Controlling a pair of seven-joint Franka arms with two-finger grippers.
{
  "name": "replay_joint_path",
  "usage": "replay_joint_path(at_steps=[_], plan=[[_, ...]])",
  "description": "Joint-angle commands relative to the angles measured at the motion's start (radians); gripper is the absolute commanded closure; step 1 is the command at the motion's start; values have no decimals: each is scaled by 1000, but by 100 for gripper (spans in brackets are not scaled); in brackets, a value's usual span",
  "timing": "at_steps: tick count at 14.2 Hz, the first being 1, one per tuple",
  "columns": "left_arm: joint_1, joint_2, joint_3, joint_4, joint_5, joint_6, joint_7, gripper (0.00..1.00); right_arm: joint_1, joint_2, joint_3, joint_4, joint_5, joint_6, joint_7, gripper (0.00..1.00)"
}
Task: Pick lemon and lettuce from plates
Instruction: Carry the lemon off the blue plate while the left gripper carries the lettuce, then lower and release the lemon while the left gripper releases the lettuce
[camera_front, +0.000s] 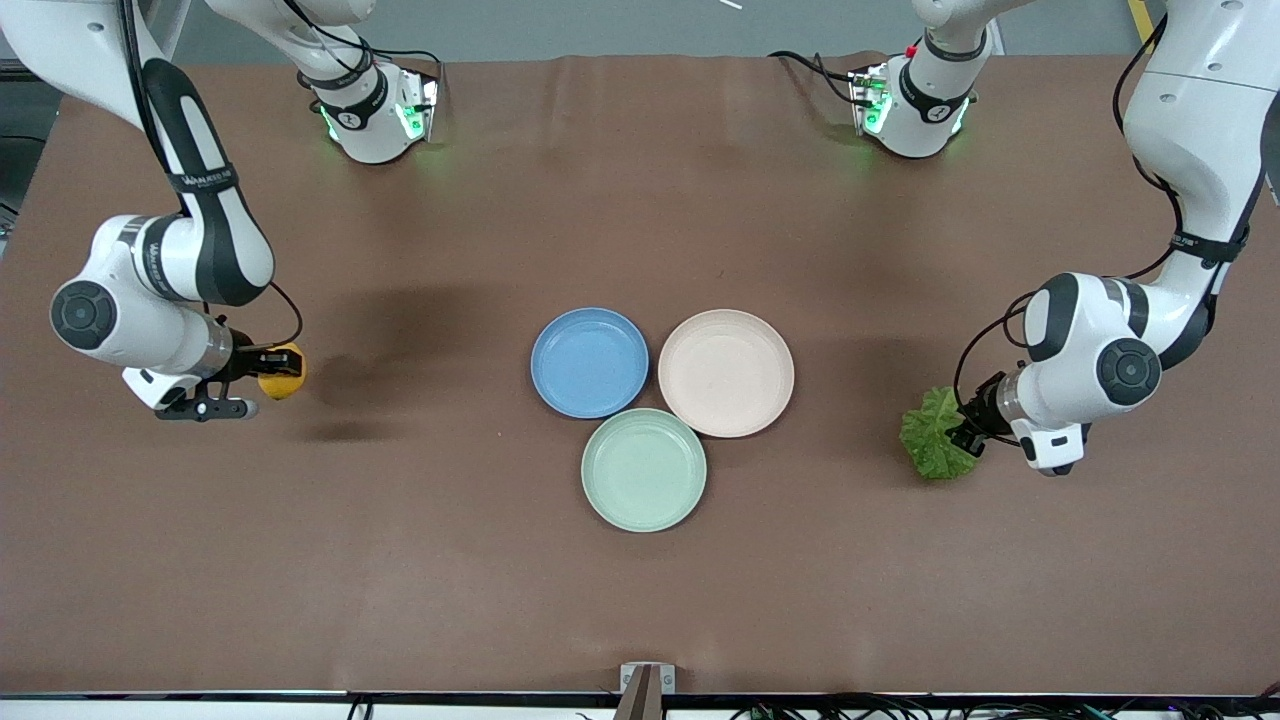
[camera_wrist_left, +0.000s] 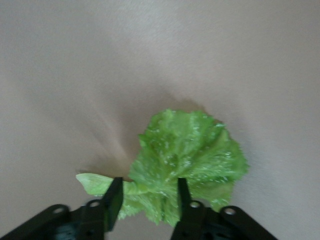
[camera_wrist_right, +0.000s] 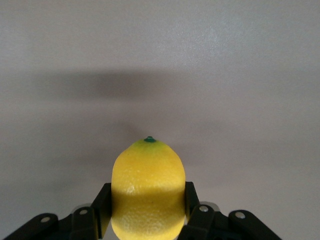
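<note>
Both items are off the plates, the lemon held and the lettuce just released by the grippers at the two ends of the brown counter (camera_front: 640, 620).

The right gripper (camera_wrist_right: 146, 210) clamps the small oval yellow lemon (camera_wrist_right: 148, 190) across its middle; firm and smooth, it could slip from a loose grip. The left gripper (camera_wrist_left: 146, 199) is opening and has released the crinkled green lettuce leaf (camera_wrist_left: 187, 160): light, floppy, easily torn. The round blue plate (camera_front: 589, 362) and beige plate (camera_front: 726, 372) sit bare mid-counter.

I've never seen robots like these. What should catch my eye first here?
Probably the lemon, pinched in the right end effector at its end of the table, and the lettuce, just released by the left end effector at the other. Between them sit three bare plates: blue, beige, mint-green.
</note>
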Motion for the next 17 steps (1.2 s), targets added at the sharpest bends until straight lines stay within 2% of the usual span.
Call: replay_joint_path(at_steps=[1,3,6,7,8,9,10,13,17], plan=[[8,-95,-27,-13,12,-11,15,0,-28,31,21,-8,-15,42,-4,72],[8,-147,-49,3,14,-50,43,0,-39,63,21,-8,-15,89,-4,71],[6,-236,-69,41,12,-129,243,0,-39,81,21,-8,-15,109,-2,68],[8,-265,-67,55,10,-158,308,0,-39,81,21,-8,-15,108,-2,64],[8,-285,-67,82,9,-200,368,0,-39,78,21,-5,-15,100,-2,39],[8,-294,-67,114,10,-253,409,0,-40,71,21,-5,-15,94,-4,6],[6,-294,-69,163,10,-321,463,0,-39,51,21,0,-15,67,-4,0],[3,-294,-82,294,7,-514,586,0,-30,-70,29,55,-14,-135,-1,0],[3,-294,-90,418,3,-671,670,0,-16,-233,32,171,-12,-412,-1,0]])
